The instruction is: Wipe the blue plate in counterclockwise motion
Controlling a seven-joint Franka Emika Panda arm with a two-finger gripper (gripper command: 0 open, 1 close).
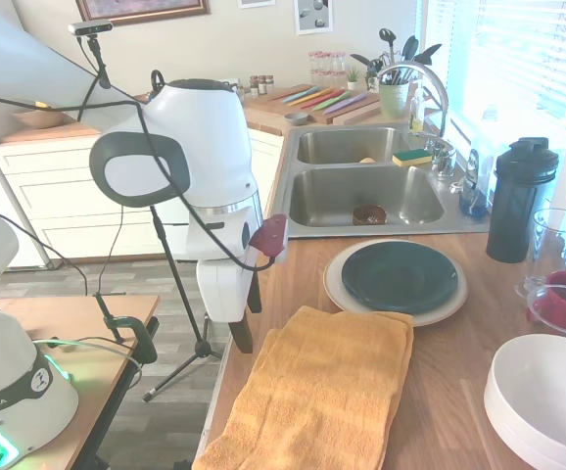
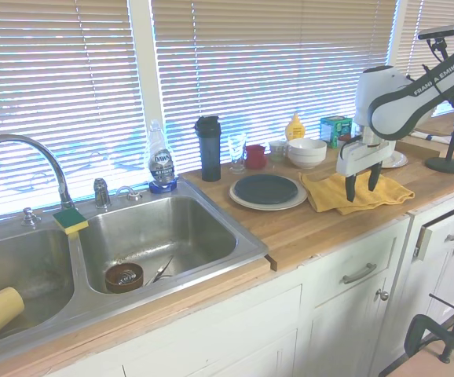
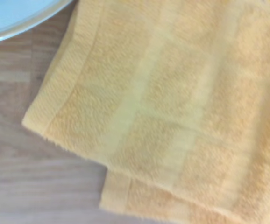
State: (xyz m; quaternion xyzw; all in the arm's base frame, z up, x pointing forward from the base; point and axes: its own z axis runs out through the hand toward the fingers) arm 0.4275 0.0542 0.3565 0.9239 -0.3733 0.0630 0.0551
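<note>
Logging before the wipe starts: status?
Gripper open, empty, above the orange towel. Blue plate untouched on the cream plate. Nothing blocking.

A folded yellow-orange towel (image 3: 172,107) fills most of the wrist view, its terry weave soft with blur and crossed by paler woven bands. One corner and a hemmed edge lie flat on the wooden countertop (image 3: 27,177), where a second layer of cloth peeks out beneath the first. In a corner of the frame, the curved rim of a pale plate (image 3: 18,21) rests just beside the towel's edge.
</note>
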